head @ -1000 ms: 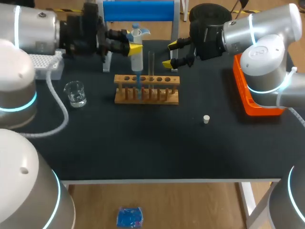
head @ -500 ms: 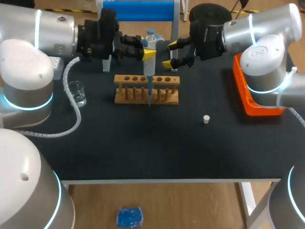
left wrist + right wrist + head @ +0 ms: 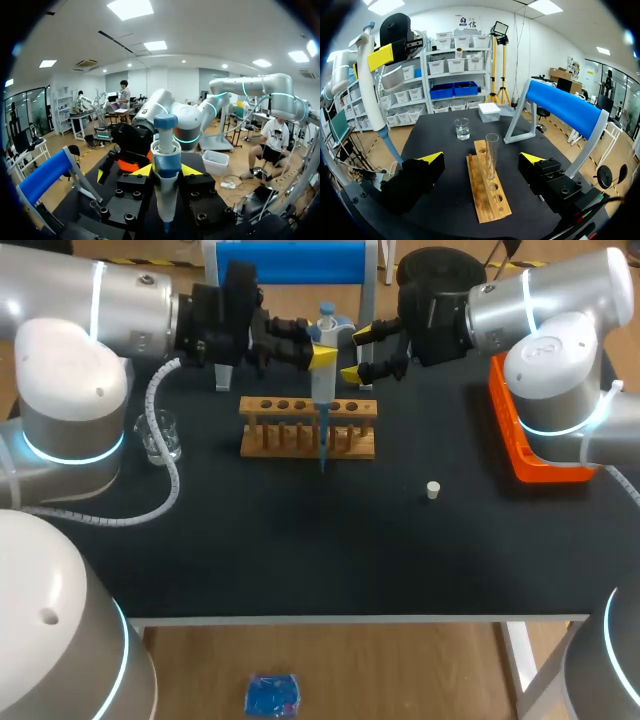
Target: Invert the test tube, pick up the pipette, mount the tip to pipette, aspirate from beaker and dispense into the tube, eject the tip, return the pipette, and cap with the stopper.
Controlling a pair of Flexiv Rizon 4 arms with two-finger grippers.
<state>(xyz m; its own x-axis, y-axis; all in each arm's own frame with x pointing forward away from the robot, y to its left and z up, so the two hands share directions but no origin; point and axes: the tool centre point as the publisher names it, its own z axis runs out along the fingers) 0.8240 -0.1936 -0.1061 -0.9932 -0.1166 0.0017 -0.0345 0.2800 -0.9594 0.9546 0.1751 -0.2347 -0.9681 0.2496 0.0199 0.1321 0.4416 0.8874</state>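
My left gripper [image 3: 322,352] is shut on the blue-and-white pipette [image 3: 322,390], which hangs upright with its blue tip [image 3: 322,455] reaching down in front of the wooden rack [image 3: 290,428]. In the left wrist view the pipette [image 3: 166,150] stands between the yellow-tipped fingers of my left gripper [image 3: 166,171]. My right gripper [image 3: 362,353] is open behind the rack's right end. In the right wrist view the clear test tube [image 3: 491,152] stands upright in the rack [image 3: 487,192], ahead of and between the open fingers of my right gripper [image 3: 482,160]. The white stopper [image 3: 432,490] lies right of the rack.
A glass beaker [image 3: 158,435] with liquid stands left of the rack. An orange tray [image 3: 520,445] sits at the right edge. The blue pipette stand [image 3: 290,262] is at the back, and a white tip box [image 3: 489,112] lies beyond the beaker [image 3: 462,128].
My left arm has carried the pipette to the right along the rack, from its left holes to right of its middle. The right arm has stayed put.
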